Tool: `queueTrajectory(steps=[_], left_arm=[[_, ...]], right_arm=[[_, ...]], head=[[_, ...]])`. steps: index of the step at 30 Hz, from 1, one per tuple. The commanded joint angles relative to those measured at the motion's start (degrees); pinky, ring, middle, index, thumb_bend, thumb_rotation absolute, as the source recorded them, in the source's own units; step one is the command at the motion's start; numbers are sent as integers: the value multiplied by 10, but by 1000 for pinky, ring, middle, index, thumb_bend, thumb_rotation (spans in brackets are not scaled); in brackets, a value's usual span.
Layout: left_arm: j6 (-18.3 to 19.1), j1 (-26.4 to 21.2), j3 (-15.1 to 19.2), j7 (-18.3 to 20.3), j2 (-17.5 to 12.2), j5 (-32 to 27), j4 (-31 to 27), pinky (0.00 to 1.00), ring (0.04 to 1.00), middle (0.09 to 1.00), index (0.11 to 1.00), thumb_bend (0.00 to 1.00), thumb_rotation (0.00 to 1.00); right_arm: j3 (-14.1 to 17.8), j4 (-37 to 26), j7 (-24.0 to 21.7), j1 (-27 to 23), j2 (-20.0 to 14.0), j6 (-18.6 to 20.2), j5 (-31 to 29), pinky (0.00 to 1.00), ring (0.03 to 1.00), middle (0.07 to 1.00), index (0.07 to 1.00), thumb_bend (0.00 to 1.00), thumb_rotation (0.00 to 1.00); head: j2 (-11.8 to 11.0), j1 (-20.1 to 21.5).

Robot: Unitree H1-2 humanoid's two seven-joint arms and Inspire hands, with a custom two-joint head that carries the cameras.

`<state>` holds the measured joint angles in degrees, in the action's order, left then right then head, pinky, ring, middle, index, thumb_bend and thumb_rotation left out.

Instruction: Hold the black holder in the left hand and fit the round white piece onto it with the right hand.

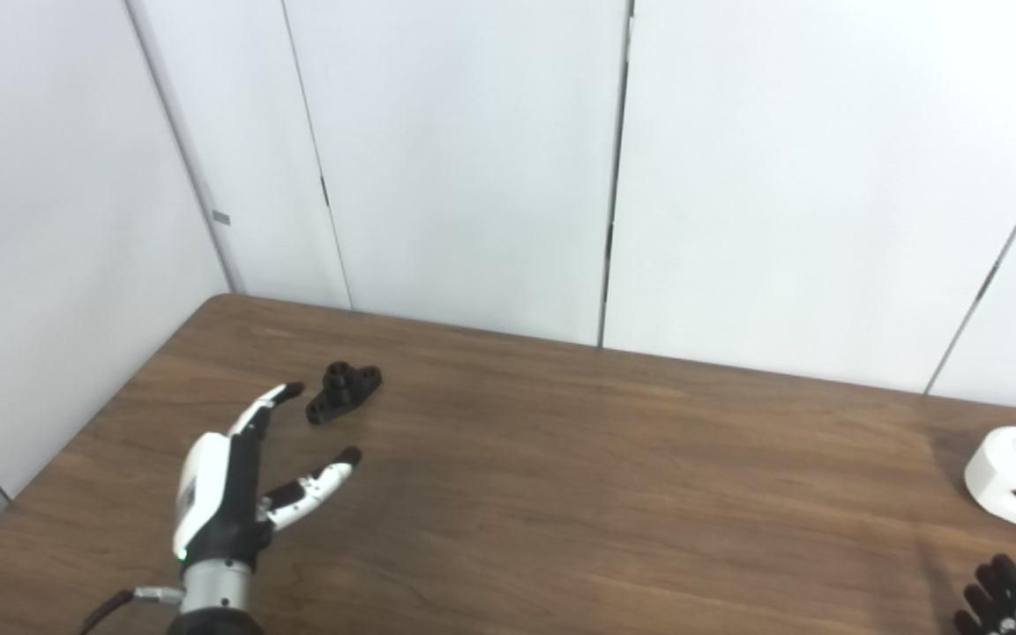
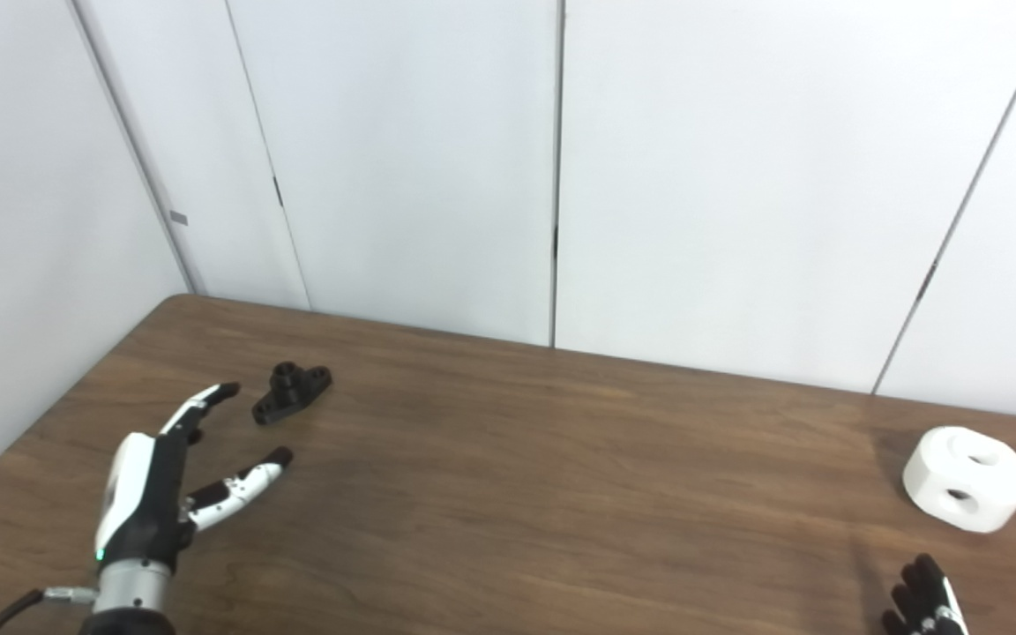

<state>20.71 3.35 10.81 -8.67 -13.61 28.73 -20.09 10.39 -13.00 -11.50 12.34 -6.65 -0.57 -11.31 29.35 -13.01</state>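
Black holder (image 1: pixel 344 393) lies on the brown worktop (image 1: pixel 561 494), far-left quarter, nothing touching it. Left hand (image 1: pixel 239 481) sits just short of it, held on edge, fingers (image 1: pixel 272 401) spread from the thumb (image 1: pixel 318 485) and empty; the holder lies at about 1 o'clock from the palm, with a strip of bare wood between the nearest fingertip and the holder's near end. The holder is a flat bar with a short upright boss at mid-length; its long axis runs from about 7 o'clock to 1 o'clock, roughly in line with the way the fingers point, so my judgement is that a reach forward and slightly right would bring the spread hand to either side of the bar rather than across its ends. Round white piece (image 2: pixel 967 479) rests well apart on the far right of the worktop, at about 3 o'clock from the holder, dark holes showing in its top and side. Right hand (image 2: pixel 927 600) shows only as dark fingertips at the bottom right corner, near the white piece, at its 7 o'clock; whether it is spread or curled I cannot tell. Each hand is plainly nearer its own part; neither part is yet grasped.
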Motion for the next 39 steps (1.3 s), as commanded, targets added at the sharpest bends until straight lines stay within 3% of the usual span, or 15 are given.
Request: queueTrajectory(steps=[1, 13, 25, 34, 39], left_arm=[[-1, -27, 6, -4, -26, 19, 10, 904, 940, 899, 837, 788, 307], [-11, -109, -6, -25, -79, 45, 144, 962, 921, 870, 795, 839, 342], [-8, -177, -54, -34, -123, 71, 269, 1000, 928, 876, 778, 877, 375], [-1, -209, -73, -29, -130, 60, 311, 997, 926, 873, 749, 846, 350], [-16, -219, -79, -30, -126, 47, 326, 999, 929, 878, 739, 834, 320]], right_arm=[[-8, -10, -3, 58, -5, -13, 3, 1000, 1000, 1000, 1000, 681, 1000], [-9, -11, -4, 60, -4, -9, -6, 1000, 1000, 1000, 1000, 677, 1000], [-11, -17, 0, 62, -1, -6, -4, 1000, 1000, 1000, 1000, 646, 1000], [-15, -21, 5, 65, 1, -11, 0, 1000, 1000, 1000, 1000, 651, 1000], [-17, -26, 6, 67, 1, -6, 5, 1000, 1000, 1000, 1000, 656, 1000]], head=[[0, -1], [2, -2], [3, 4], [5, 8], [8, 10]])
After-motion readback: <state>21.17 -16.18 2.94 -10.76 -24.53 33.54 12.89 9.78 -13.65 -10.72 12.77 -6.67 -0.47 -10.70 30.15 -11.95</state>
